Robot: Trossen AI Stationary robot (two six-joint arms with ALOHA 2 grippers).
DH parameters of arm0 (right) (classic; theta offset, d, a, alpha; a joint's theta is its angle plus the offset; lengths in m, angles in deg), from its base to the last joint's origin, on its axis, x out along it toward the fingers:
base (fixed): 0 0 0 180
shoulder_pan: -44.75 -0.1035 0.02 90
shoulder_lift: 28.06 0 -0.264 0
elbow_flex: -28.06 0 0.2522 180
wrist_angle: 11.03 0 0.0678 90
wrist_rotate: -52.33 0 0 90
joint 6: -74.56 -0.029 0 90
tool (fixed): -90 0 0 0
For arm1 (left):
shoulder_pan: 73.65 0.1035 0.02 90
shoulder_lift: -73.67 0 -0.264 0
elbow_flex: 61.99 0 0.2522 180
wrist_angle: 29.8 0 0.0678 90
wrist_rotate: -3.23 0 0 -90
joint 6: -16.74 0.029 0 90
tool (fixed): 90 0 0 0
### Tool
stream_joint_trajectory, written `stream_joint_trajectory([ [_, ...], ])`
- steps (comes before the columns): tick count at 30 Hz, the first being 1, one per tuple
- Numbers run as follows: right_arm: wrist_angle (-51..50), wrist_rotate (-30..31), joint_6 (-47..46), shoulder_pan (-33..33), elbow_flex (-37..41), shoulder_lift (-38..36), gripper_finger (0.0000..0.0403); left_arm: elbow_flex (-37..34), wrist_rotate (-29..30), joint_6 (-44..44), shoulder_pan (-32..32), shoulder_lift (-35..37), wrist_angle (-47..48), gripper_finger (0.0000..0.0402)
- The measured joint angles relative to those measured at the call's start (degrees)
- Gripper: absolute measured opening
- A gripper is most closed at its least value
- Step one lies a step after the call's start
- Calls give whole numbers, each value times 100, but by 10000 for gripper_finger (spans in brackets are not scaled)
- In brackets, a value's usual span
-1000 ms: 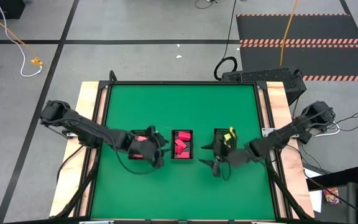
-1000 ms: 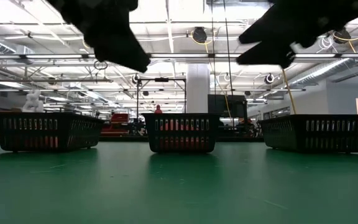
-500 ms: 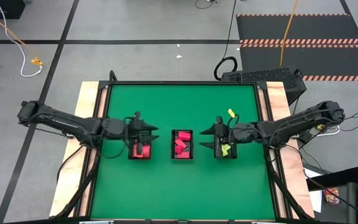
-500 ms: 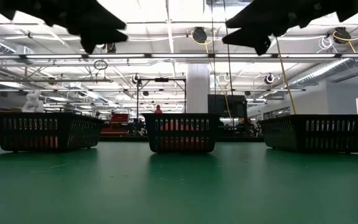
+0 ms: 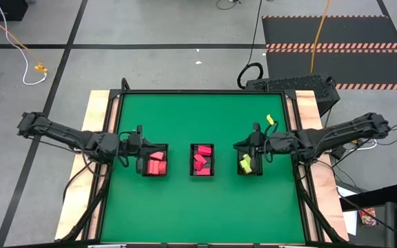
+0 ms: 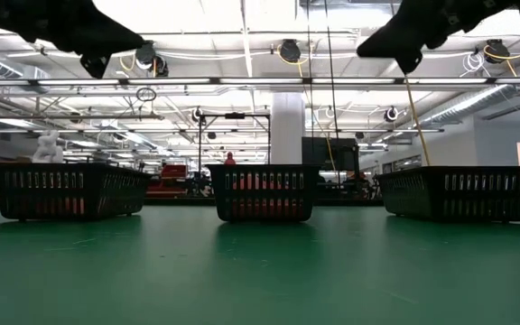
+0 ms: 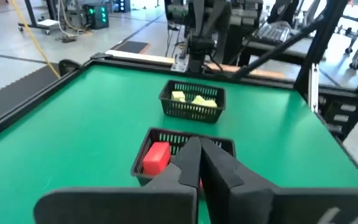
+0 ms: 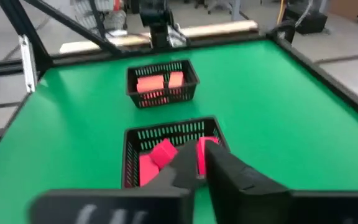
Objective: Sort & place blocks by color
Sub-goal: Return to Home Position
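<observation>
Overhead feed gives me grey concrete floor, dark seams crossing it. Black ribbed mat with orange-striped edges upper right; orange cable runs over it. Yellow cable trails across floor upper left. From table level I look into big hall: white pillar mid-frame, bright ceiling lights, pipes and trusses overhead. Gear far back too small for me to sort.

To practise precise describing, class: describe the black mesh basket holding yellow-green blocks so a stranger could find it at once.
On the green table three black mesh baskets stand in a row. Go to the row's right-hand end, where the right gripper hovers; the left gripper is at the other end. That basket alone holds yellow-green blocks; the others hold red blocks.
</observation>
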Motion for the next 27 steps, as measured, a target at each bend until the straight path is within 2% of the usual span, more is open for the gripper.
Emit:
stream_joint_trajectory([
  [2,-46,0,124,0,-2,-151,7,-8,2,54,-39,147,191,4],
  [8,-161,0,217,0,140,-623,2,-10,21,249,-200,657,533,2],
  [19,1413,-26,275,11,1746,-1830,1,-30,-27,477,-247,1072,1034,1],
  [27,1815,-177,394,13,2573,-2656,0,-717,-33,270,-247,1851,799,1],
])
